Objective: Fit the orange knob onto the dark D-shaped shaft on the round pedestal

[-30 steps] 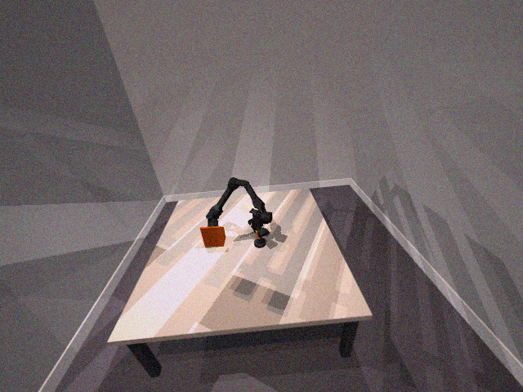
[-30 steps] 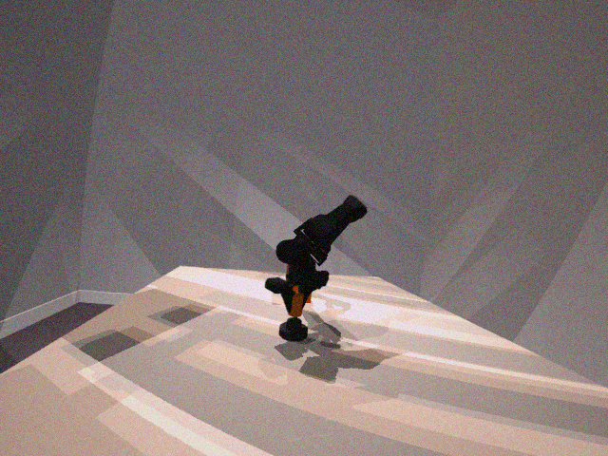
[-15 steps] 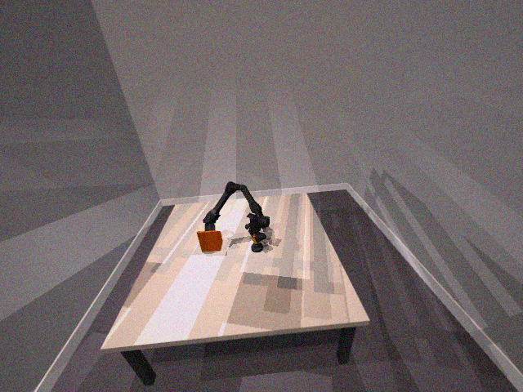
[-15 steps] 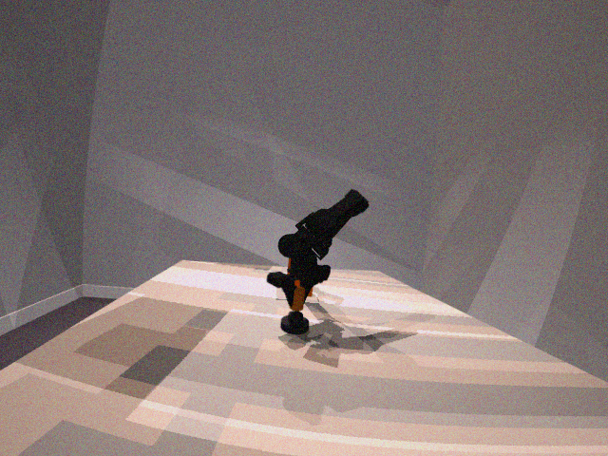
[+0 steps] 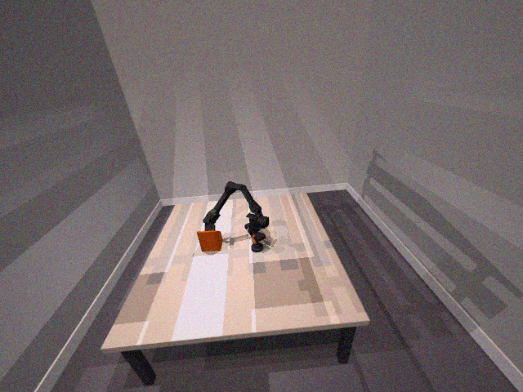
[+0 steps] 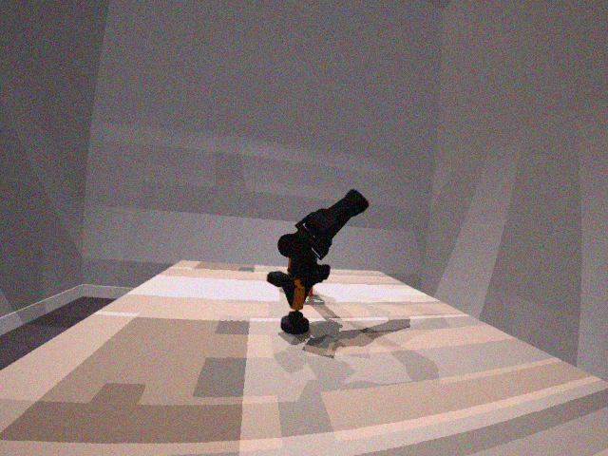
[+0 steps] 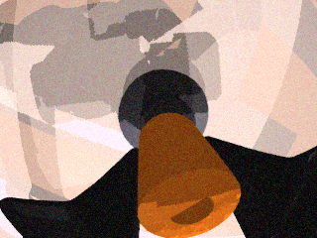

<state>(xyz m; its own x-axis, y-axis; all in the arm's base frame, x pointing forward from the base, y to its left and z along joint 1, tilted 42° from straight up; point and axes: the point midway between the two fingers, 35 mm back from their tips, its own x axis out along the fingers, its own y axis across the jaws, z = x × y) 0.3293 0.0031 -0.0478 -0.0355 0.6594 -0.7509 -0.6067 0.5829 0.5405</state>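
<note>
The orange knob [image 5: 254,242] [image 6: 297,297] [image 7: 173,159] is upright between the fingers of my gripper [image 5: 255,241] [image 6: 296,300] [image 7: 170,149], which is shut on it. The round dark pedestal [image 5: 257,247] [image 6: 294,324] [image 7: 130,106] stands on the table directly below. In the exterior view the knob's lower end is right at the top of the pedestal's raised middle, with the wide base showing below it. In the wrist view the knob's lower end overlaps the pedestal's middle. The shaft, its flat side and the knob's hole are hidden, so I cannot tell whether they line up.
An orange block [image 5: 209,241] stands by the arm's base, to the left in the top view. The black arm [image 5: 230,185] arches from there to the pedestal. The wooden table [image 5: 236,320] [image 6: 442,417] carries patchy shadows.
</note>
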